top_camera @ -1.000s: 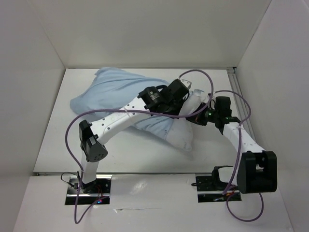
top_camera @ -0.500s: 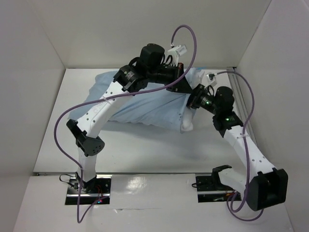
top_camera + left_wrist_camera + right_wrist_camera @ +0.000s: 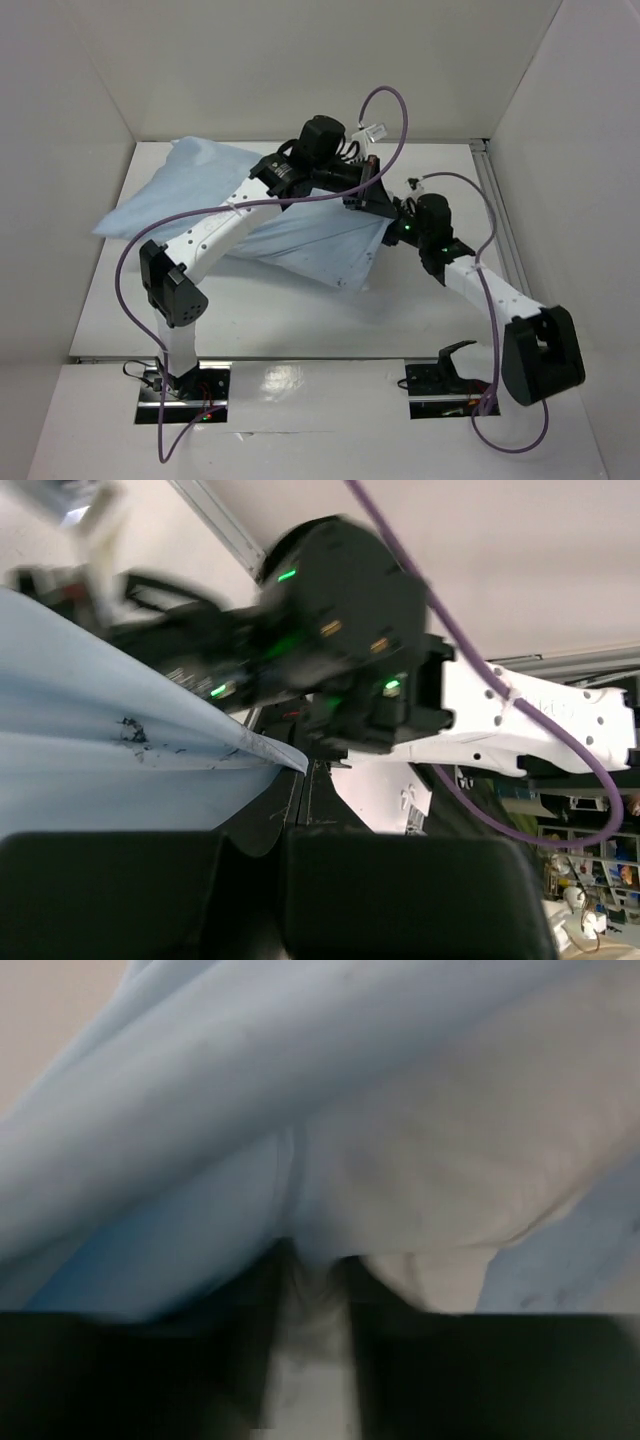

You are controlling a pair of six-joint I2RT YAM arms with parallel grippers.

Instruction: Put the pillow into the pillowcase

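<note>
The light blue pillowcase stretches across the table's middle, its left end spread toward the left wall. My left gripper holds its raised right edge. In the left wrist view the blue hem runs into the shut left gripper. My right gripper sits just right of that edge, pressed into the cloth. In the right wrist view blue pillowcase fills the left and the cream-white pillow the right. The right gripper has a gap between its fingers, with fabric bulging against it. From above, the pillow is hidden.
White walls close in the table on the left, back and right. A metal rail runs along the right edge. Purple cables loop above both arms. My right arm's black wrist hangs close in front of the left gripper.
The pillowcase has spread leftward and now covers the white pillow corner that showed on the right. My right gripper has opened and moved higher; the left gripper stays shut on the hem.
</note>
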